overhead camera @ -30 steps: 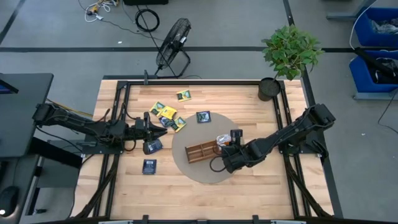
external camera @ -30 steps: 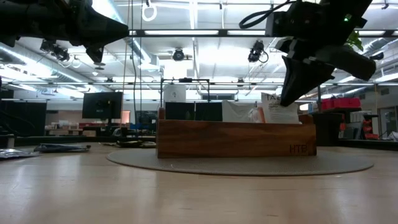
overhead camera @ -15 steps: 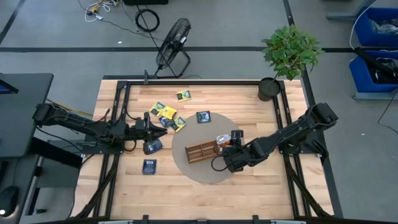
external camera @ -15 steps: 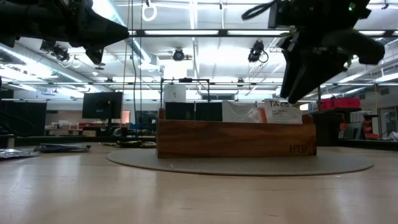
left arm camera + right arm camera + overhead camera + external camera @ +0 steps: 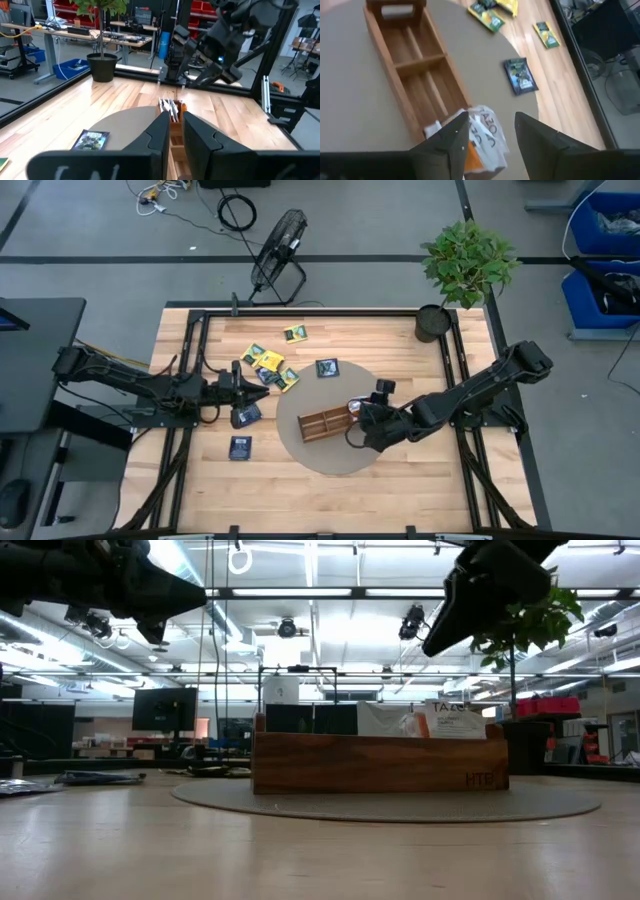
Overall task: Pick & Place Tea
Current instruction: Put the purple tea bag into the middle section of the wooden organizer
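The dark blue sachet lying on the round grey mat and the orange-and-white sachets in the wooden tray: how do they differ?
The dark blue sachet lies flat and alone on the round grey mat; the orange-and-white sachets stand on edge, bunched in the end compartment of the brown wooden tray. One is dark, the others pale with orange. Both are small, flat tea packets.

One camera looks straight down on the whole table (image 5: pixel 300 480), one sits at tabletop level facing the room, and each wrist camera peers forward closely; all four share the wooden tray (image 5: pixel 325 423).
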You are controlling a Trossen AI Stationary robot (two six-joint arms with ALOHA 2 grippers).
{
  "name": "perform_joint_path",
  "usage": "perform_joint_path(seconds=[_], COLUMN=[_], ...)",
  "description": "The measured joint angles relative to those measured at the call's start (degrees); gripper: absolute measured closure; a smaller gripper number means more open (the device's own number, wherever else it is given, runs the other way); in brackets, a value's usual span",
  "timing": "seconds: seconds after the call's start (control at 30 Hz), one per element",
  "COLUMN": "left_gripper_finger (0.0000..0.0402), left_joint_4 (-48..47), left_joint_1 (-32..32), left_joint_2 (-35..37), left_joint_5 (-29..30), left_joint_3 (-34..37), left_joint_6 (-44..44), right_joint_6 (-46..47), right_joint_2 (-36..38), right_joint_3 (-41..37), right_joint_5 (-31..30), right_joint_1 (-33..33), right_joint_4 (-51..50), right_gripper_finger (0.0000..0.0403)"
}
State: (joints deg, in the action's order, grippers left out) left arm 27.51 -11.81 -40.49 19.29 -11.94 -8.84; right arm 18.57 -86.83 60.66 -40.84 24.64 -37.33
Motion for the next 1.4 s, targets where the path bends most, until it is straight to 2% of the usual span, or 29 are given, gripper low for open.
perform_joint_path(seconds=[0.13,0.37,0.57,0.87,1.17,1.4], left_gripper_finger=[0.0348,0.0348,0.0348,0.0348,0.0348,0.0348], left_joint_4=[-0.6,-0.9,-1.0,-3.4,-8.7,-15.5], left_joint_1=[0.0,0.0,0.0,0.0,0.0,0.0], left_joint_2=[0.0,0.0,0.0,0.0,0.0,0.0], left_joint_5=[0.0,0.0,0.0,0.0,0.0,0.0], left_joint_3=[0.0,0.0,0.0,0.0,0.0,0.0], left_joint_6=[0.0,0.3,0.3,0.2,-2.8,-11.5], right_joint_6=[-0.6,-8.4,-8.8,-17.5,-18.2,-18.6], right_joint_2=[0.0,0.0,0.0,-0.1,-0.1,-0.1], right_joint_3=[0.0,0.0,0.0,0.0,0.0,0.0], right_joint_5=[-0.6,-0.5,-0.4,8.6,11.9,12.0], right_joint_1=[0.3,0.0,-2.6,-7.3,-10.1,-10.4], right_joint_4=[2.9,13.4,15.5,27.2,28.4,28.4], right_gripper_finger=[0.0234,0.0234,0.0234,0.0234,0.0234,0.0234])
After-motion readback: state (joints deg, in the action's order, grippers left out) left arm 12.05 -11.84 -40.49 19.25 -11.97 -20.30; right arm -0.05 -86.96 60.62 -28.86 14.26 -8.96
